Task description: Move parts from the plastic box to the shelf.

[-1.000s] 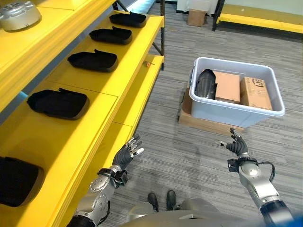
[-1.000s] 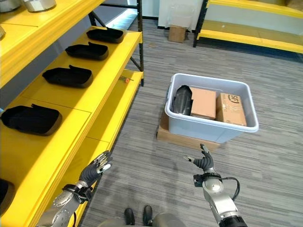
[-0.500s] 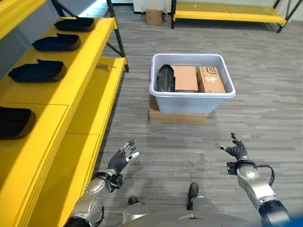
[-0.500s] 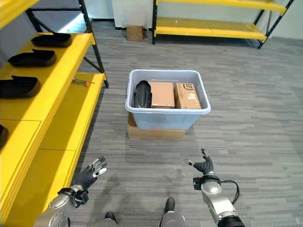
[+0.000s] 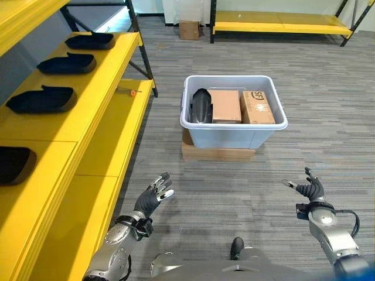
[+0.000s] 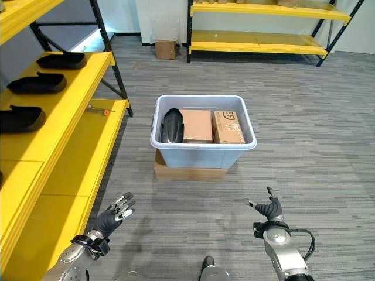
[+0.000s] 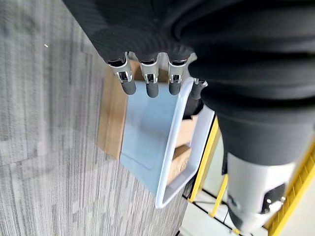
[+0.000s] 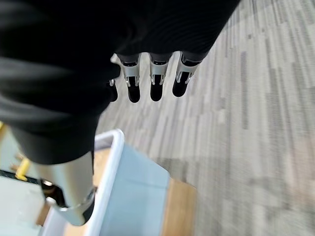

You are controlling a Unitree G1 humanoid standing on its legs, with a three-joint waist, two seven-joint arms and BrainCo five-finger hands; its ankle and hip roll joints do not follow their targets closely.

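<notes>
Left hand (image 5: pixel 153 197) and right hand (image 5: pixel 309 191) are hovering empty with fingers spread over grey carpet, approaching the pale-blue plastic box (image 5: pixel 233 132) holding a black moulded part (image 5: pixel 201 105), needing to step closer and reach in.

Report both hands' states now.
Left hand: open, fingers relaxed, holding nothing.
Right hand: open, fingers spread, holding nothing.

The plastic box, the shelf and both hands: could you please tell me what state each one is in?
plastic box: lidless, on a flat cardboard base, holding one black part and two cardboard boxes.
shelf: black parts in a row on it.
left hand: open, holding nothing.
right hand: open, holding nothing.
</notes>
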